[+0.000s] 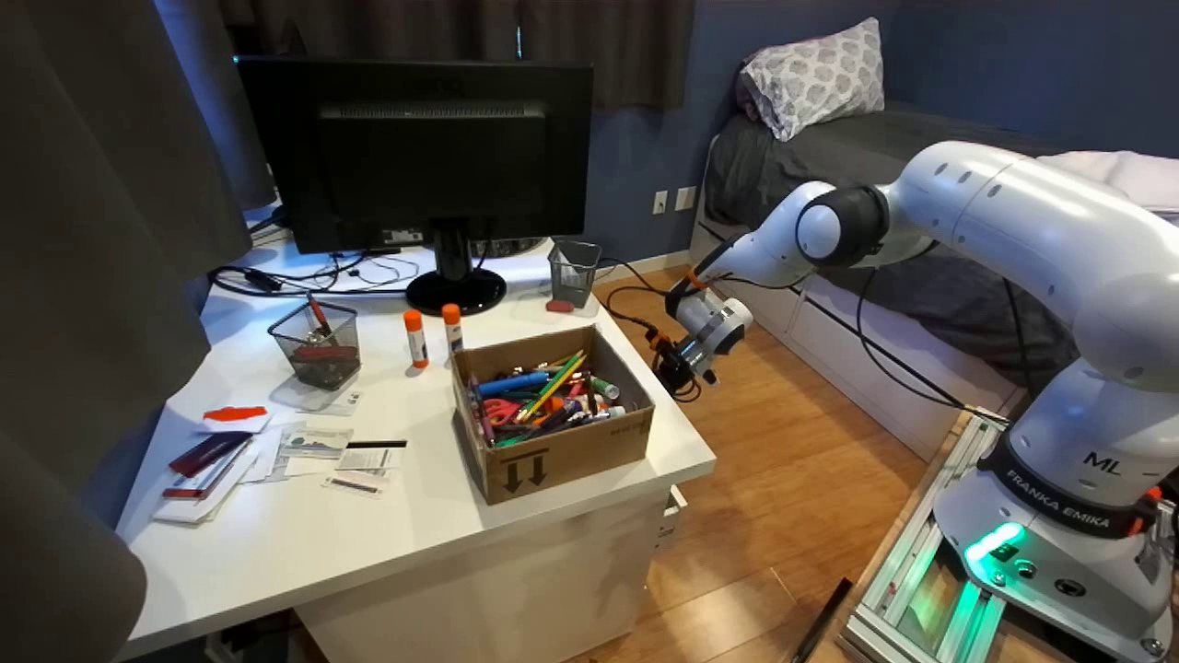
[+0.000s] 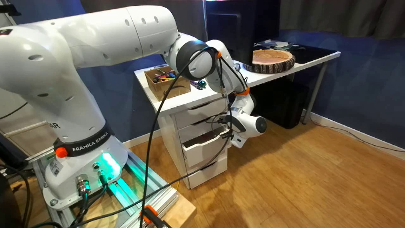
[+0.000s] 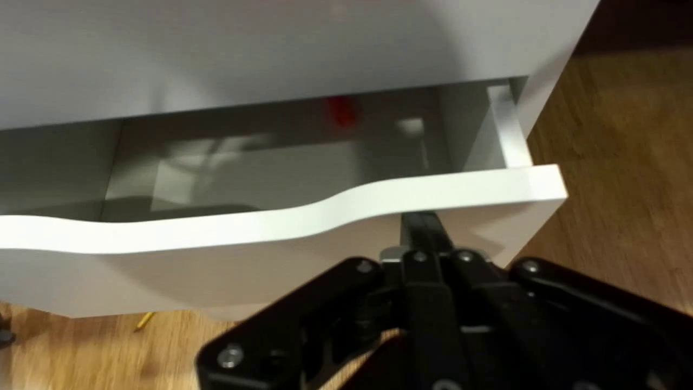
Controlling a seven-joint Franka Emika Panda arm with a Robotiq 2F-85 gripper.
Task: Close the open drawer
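The white drawer (image 3: 260,226) is pulled part way out of the white cabinet (image 2: 169,142), below two shut drawers. Its front panel has a wavy top edge in the wrist view and also shows in an exterior view (image 2: 204,153). In another exterior view only its edge (image 1: 675,505) sticks out past the cabinet. My gripper (image 3: 425,219) has its fingers together with nothing between them. The fingertips are at the outer face of the front panel, right of the middle in the wrist view; whether they touch is unclear. The gripper is partly hidden by cables in an exterior view (image 2: 228,135).
A blurred red item (image 3: 342,111) lies inside the drawer. The white desk top (image 1: 442,516) overhangs the cabinet and bears a cardboard box (image 1: 562,460) of pens and a monitor (image 1: 414,157). Black cables (image 2: 152,136) hang along the arm. Wooden floor (image 2: 300,177) surrounds the cabinet.
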